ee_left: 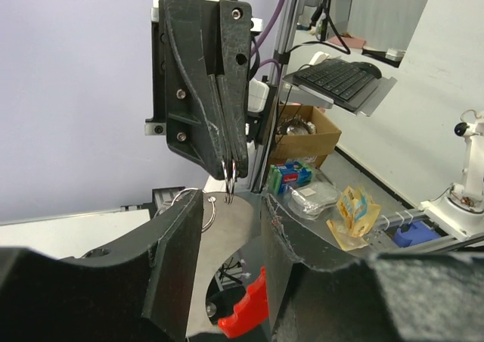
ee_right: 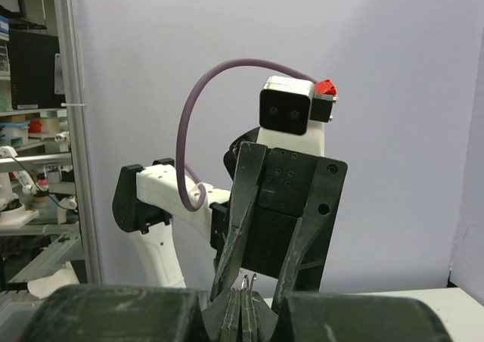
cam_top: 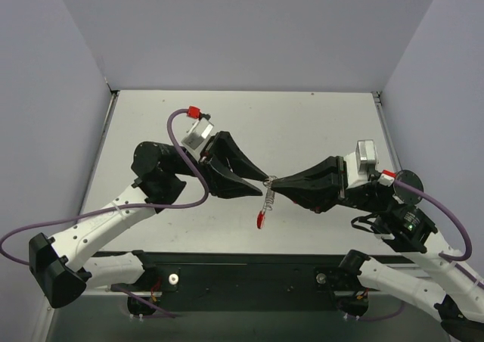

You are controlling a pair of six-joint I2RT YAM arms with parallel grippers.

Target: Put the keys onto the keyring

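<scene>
Over the middle of the table [cam_top: 318, 122] the two arms meet nose to nose, the left gripper [cam_top: 260, 184] coming in from the left and the right gripper [cam_top: 276, 183] from the right, tips just about touching. The keyring [cam_top: 265, 198] is right at that meeting point. Its silvery chain is bunched between the tips, then trails toward the near edge in the top view with the red band [cam_top: 261, 219] at its end.

Right gripper is clamped tight. The left wrist view shows its fingers [ee_left: 208, 92] pressed together along their length, with thin silver loops [ee_left: 229, 177] poking out of the tip, so it's got the metal part of the keyring.

Left gripper is partly open. Its own fingers [ee_left: 174, 244] have a clear gap between them, and the red band shows through that gap low down. Another wire loop [ee_left: 198, 206] sits just beside one fingertip, but I honestly can't tell if this gripper is pinching anything. The right wrist camera is no help, since its own fingers hide the tips.

As for the key, it's too tiny and I can't pick it out from the other metal.
</scene>
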